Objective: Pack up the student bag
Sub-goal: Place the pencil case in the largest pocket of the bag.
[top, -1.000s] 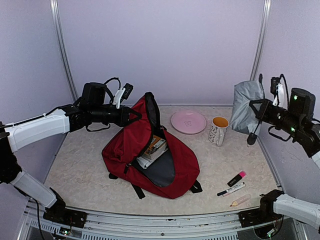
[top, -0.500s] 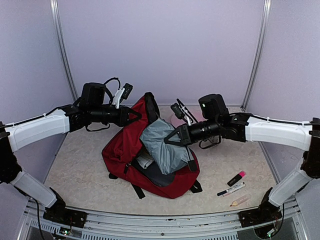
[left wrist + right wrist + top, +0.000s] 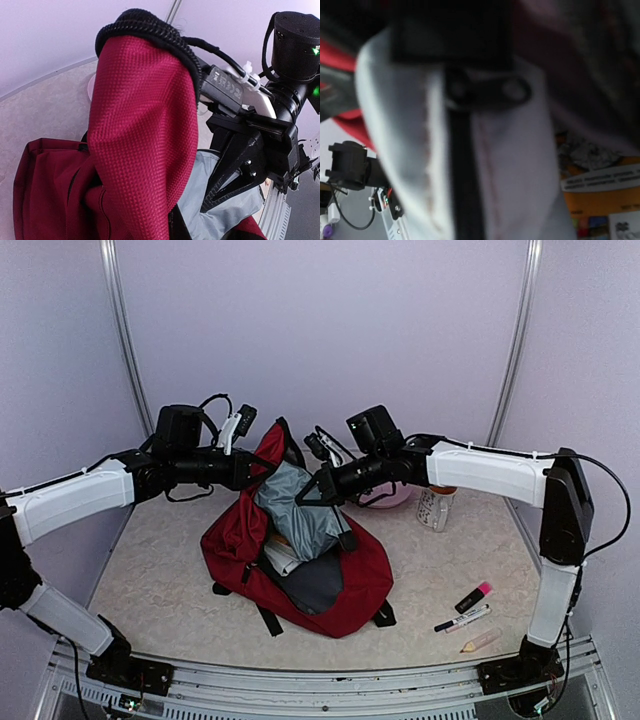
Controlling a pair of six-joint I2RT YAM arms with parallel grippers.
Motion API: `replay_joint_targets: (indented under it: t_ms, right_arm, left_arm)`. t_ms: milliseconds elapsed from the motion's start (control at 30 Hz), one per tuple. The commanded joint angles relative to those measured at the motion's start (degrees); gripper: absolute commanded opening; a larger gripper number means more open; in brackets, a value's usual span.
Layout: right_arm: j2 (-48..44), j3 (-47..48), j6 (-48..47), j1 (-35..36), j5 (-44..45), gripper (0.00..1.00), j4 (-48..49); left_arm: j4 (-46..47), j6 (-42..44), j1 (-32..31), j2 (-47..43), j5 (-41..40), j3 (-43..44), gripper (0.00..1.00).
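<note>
The dark red student bag (image 3: 350, 575) lies in the middle of the table with its mouth open. My left gripper (image 3: 264, 468) is shut on the bag's top edge and holds it up; in the left wrist view the red fabric (image 3: 145, 135) covers my fingers. My right gripper (image 3: 306, 496) is shut on the grey zip pouch (image 3: 296, 515), which hangs into the bag's mouth. The pouch fills the right wrist view (image 3: 515, 170), blurred. Books (image 3: 284, 562) lie inside the bag under the pouch.
A pink plate (image 3: 396, 499) and a patterned mug (image 3: 437, 508) stand behind the right arm. A pink highlighter (image 3: 473, 597), a marker (image 3: 462, 619) and a pale eraser-like piece (image 3: 480, 640) lie at the front right. Purple walls close off three sides.
My right arm swung from the far right over to the bag with the grey pouch and lowered it into the open mouth. The left gripper kept hold of the bag's top.
</note>
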Motion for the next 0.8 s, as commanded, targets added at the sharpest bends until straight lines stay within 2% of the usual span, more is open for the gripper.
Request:
replay_joint_targets:
  t_ms: [0, 200, 333, 533, 767]
  right_arm:
    - [-2.2, -0.9, -0.3, -0.4, 2.6, 0.0, -0.3]
    - [-8.1, -11.4, -0.8, -0.2, 0.7, 0.0, -2.3]
    - [-8.9, -13.0, -0.1, 0.2, -0.8, 0.0, 0.5]
    - [-1.8, -4.2, 5.9, 0.1, -4.8, 0.0, 10.8]
    - [7.6, 6.4, 14.8, 0.1, 1.1, 0.0, 18.1]
  left_arm:
    - [4.1, 0.4, -0.7, -2.7, 3.4, 0.3, 0.0]
    - [4.3, 0.0, -0.4, -2.6, 4.0, 0.3, 0.0]
    - [4.8, -0.2, -0.4, -2.4, 4.9, 0.0, 0.0]
    - [6.9, -0.3, -0.6, -2.2, 11.2, -0.4, 0.0]
    - [11.8, -1.3, -1.3, -3.0, 18.1, -2.1, 0.0]
